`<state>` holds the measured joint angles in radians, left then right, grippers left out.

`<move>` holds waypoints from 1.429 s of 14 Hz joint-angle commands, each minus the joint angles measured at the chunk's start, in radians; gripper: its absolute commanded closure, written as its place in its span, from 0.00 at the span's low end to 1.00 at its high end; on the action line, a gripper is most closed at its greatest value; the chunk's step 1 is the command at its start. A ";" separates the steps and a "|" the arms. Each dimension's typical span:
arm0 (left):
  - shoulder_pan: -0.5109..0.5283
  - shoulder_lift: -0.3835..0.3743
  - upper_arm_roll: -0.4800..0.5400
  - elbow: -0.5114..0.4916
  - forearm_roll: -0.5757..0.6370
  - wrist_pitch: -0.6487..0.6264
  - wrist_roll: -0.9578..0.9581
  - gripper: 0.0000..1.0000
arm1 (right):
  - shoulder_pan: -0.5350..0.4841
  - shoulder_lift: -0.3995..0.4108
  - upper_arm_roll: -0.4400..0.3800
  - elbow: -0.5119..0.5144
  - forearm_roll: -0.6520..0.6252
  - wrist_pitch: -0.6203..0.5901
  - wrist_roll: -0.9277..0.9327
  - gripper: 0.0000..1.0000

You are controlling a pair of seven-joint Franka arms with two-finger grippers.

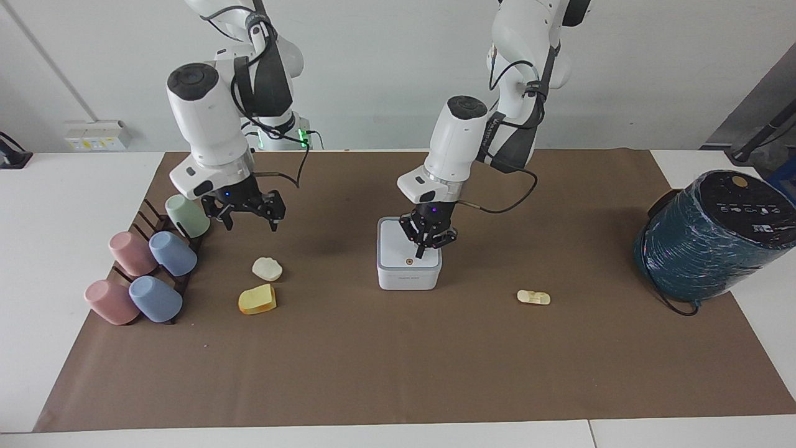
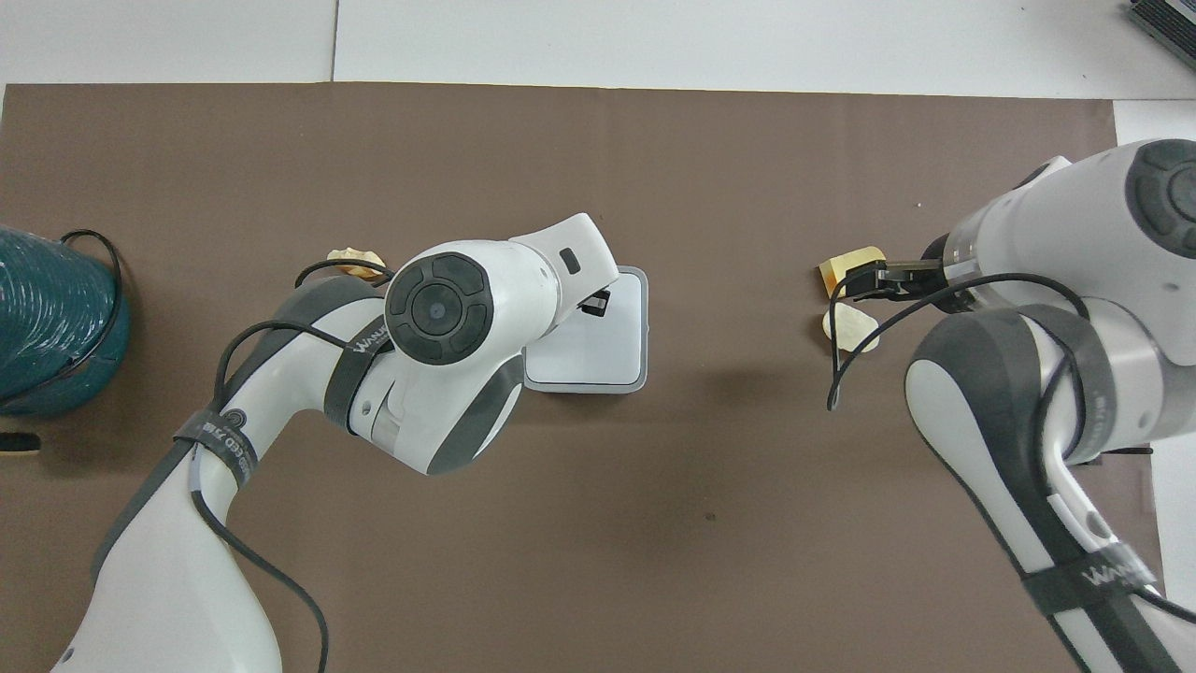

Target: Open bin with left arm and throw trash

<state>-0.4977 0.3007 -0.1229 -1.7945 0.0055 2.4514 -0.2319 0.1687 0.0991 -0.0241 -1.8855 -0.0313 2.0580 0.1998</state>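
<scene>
The table (image 1: 74,205) is smooth white laminate under a matt brown paper sheet (image 1: 398,367). The bin (image 1: 408,274) looks like smooth plastic. The cups (image 1: 152,274) are matt pastel. The cylinder (image 1: 703,249) wears glossy, wrinkled teal film.
</scene>
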 commanded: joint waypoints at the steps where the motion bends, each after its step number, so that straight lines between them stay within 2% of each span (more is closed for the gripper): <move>1: -0.022 0.029 0.014 -0.003 0.005 0.043 -0.018 1.00 | -0.009 0.051 0.006 -0.081 0.037 0.175 -0.078 0.00; 4: -0.038 0.041 0.016 -0.005 0.005 0.026 -0.023 1.00 | -0.009 0.108 0.006 -0.110 0.037 0.266 -0.103 0.00; 7: -0.038 0.025 0.017 0.024 0.007 -0.060 -0.024 1.00 | -0.011 0.129 0.006 -0.148 0.036 0.300 -0.159 0.00; 10: -0.030 -0.066 0.017 0.038 0.007 -0.222 -0.026 1.00 | -0.014 0.123 0.004 -0.191 0.036 0.301 -0.191 0.00; 12: -0.022 -0.115 0.022 0.038 0.007 -0.346 -0.024 1.00 | -0.018 0.123 0.004 -0.222 0.034 0.345 -0.195 0.00; 16: -0.021 -0.173 0.025 0.026 0.007 -0.596 -0.015 1.00 | -0.023 0.131 0.003 -0.251 0.017 0.399 -0.192 0.00; 18: -0.006 -0.186 0.025 0.006 0.007 -0.626 -0.012 1.00 | -0.025 0.143 0.001 -0.250 -0.001 0.424 -0.194 0.00; 19: 0.011 -0.190 0.025 -0.018 0.008 -0.600 -0.009 1.00 | -0.025 0.146 0.001 -0.250 -0.018 0.425 -0.192 0.08; 20: 0.039 -0.201 0.025 -0.064 0.008 -0.522 -0.003 1.00 | -0.028 0.149 0.001 -0.250 -0.033 0.425 -0.192 0.24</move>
<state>-0.4995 0.1384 -0.1003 -1.7707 0.0060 1.8528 -0.2415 0.1553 0.2445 -0.0271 -2.1221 -0.0354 2.4571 0.0346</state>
